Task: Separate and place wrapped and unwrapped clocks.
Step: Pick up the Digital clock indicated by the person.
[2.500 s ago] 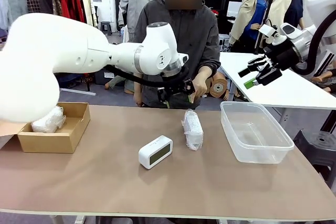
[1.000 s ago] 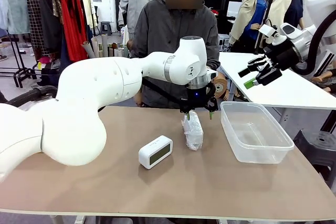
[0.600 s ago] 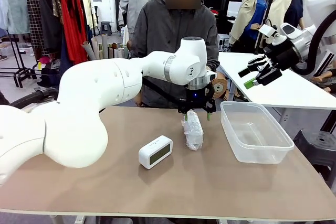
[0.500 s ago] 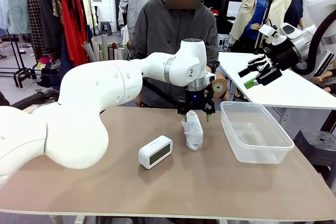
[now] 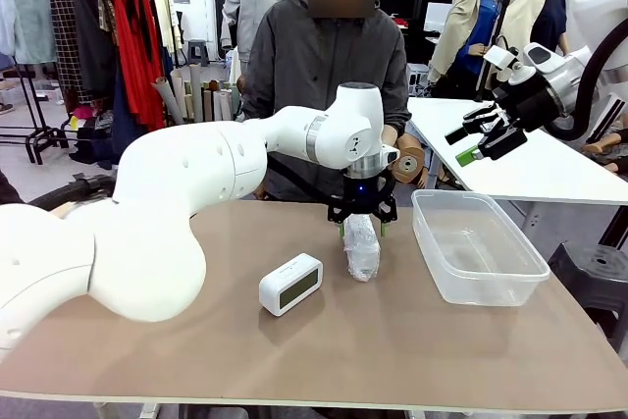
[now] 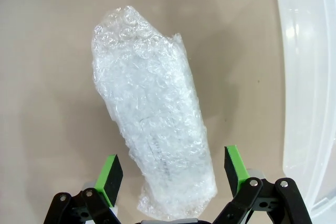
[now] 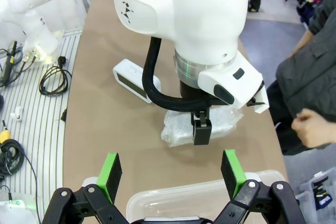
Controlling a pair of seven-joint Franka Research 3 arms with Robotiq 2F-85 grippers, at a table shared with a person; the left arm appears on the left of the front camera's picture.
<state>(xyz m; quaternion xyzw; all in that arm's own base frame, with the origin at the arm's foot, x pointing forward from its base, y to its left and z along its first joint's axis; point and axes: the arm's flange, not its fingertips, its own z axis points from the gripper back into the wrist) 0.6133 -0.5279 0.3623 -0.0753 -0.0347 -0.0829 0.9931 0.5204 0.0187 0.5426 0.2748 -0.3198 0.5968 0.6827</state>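
Left wrist view: the left hand (image 6: 172, 174) hangs over one end of a wrapped clock (image 6: 152, 124) with its two green pads (image 6: 110, 178) spread wide, one on each side of the bundle and neither touching the wrap. The bundle lies flat on the tabletop (image 6: 52, 77). Its long axis runs from between the fingers straight away from the hand, leaning a little to one side, so the fingers straddle its narrow width. The clear tub (image 6: 304, 77) lies just beside the hand, on the side of one finger.

The front view shows that the hand sits over the end of the bundle nearest the robot, and the rest points away toward the far edge of the tabletop. The bare clock (image 5: 290, 284) stands near the end under the hand, clear of the fingers.

The step in hand looks like the pick-up of this wrapped clock. To do it well, I would go lower until the pads flank the hard body inside rather than loose wrap, then close squarely across the short axis. A grip this near the end may let the free end droop or swing, so shifting toward the middle first seems wiser. The crinkly wrap will probably give and slip before it holds.

The right hand (image 7: 172, 174) is held in the air with its fingers apart and nothing between them.
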